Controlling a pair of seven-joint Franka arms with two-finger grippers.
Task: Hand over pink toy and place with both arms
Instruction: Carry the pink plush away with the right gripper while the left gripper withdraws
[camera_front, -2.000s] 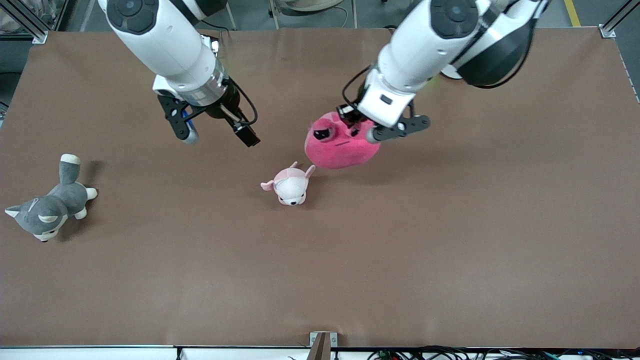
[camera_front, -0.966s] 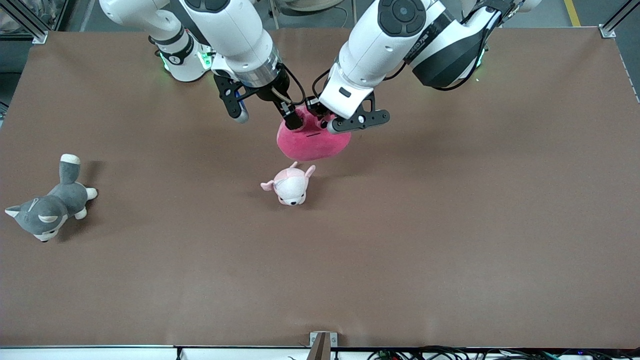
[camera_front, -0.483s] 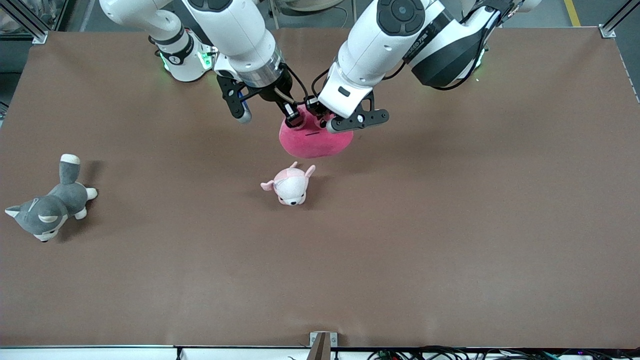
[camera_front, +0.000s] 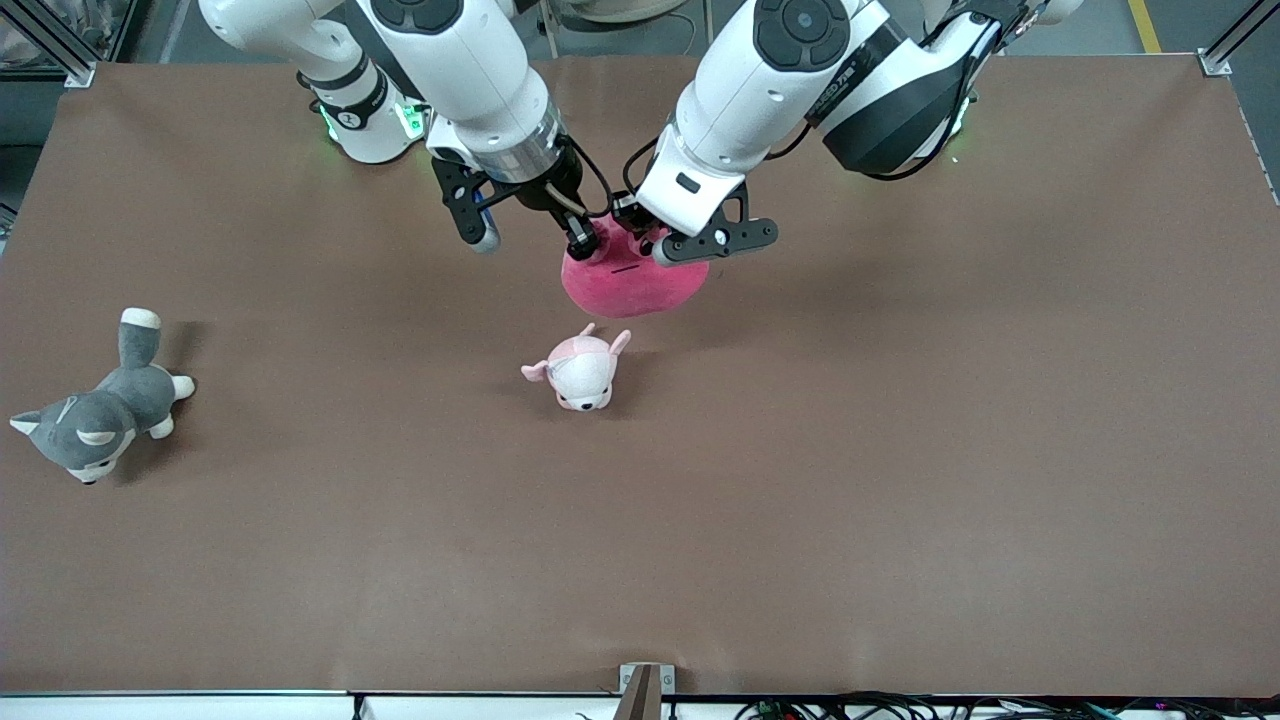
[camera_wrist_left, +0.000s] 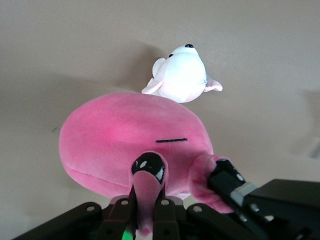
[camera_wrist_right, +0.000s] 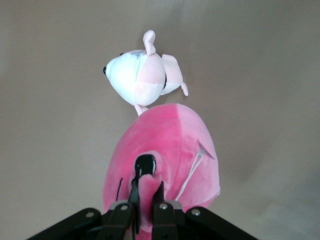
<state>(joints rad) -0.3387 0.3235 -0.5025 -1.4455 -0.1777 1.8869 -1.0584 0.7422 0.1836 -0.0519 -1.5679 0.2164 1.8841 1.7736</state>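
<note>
- Pink toy (camera_front: 634, 284) hangs over the table (camera_front: 900, 420) above the puppy plush (camera_front: 580, 372), both grippers pinching its top.
- Left gripper (camera_wrist_left: 148, 212) should let go only once right gripper (camera_wrist_right: 145, 202) is judged secure.

Robotics lab test bench.
Brown paper-covered tabletop (camera_front: 900, 450) framed by aluminium rails (camera_front: 45, 40), loose black cables (camera_front: 900, 706) along its edge.
</note>
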